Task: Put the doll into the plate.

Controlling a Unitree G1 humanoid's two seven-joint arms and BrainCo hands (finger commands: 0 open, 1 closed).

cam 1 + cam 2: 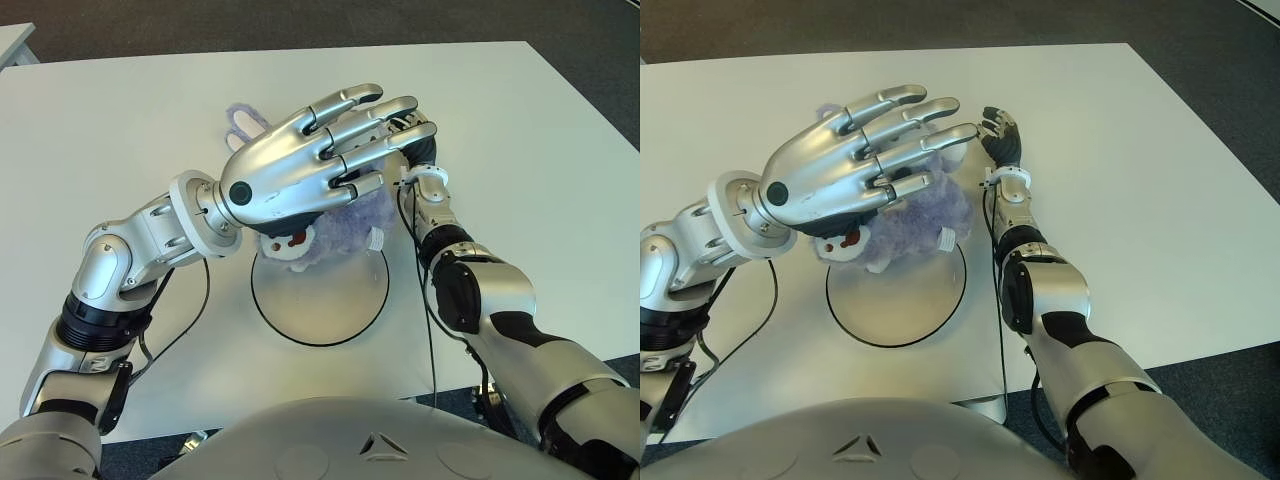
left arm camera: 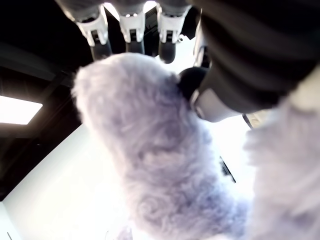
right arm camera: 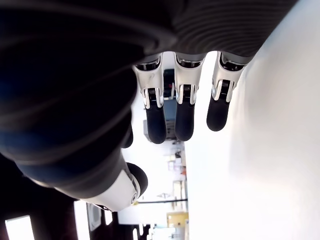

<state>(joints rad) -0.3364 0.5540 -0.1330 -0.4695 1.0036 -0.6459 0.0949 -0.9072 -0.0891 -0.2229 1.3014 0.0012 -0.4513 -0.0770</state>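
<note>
Doll (image 1: 345, 225): a fluffy lavender plush with a white patch carrying red marks on its near side and long ears with white insides at its far end.

Left eye view: the left hand (image 1: 300, 165) is directly above the doll with its palm down and fingers extended over it, so most of the plush is hidden beneath the palm. The doll shows over the far rim of the plate (image 1: 320, 315), a white disc with a dark edge, just below and nearer the robot than the hand. Whether the plush touches the plate cannot be told. The right hand (image 1: 420, 140) shows just beside the left fingertips, on the doll's right.

Right eye view: same arrangement. The right hand points away from the robot over the white table (image 1: 1140, 150), clear of the doll.

Left wrist view: the plush fills the space under the palm. The fingers (image 2: 131, 30) reach straight past its top with the thumb against its side, a loose hold rather than a tight clamp.

Right wrist view: the fingers are straight, close together and hold nothing.

Judged step: placement over the plate. The next move calls for lowering the doll towards the plate's centre, then spreading the fingers.
</note>
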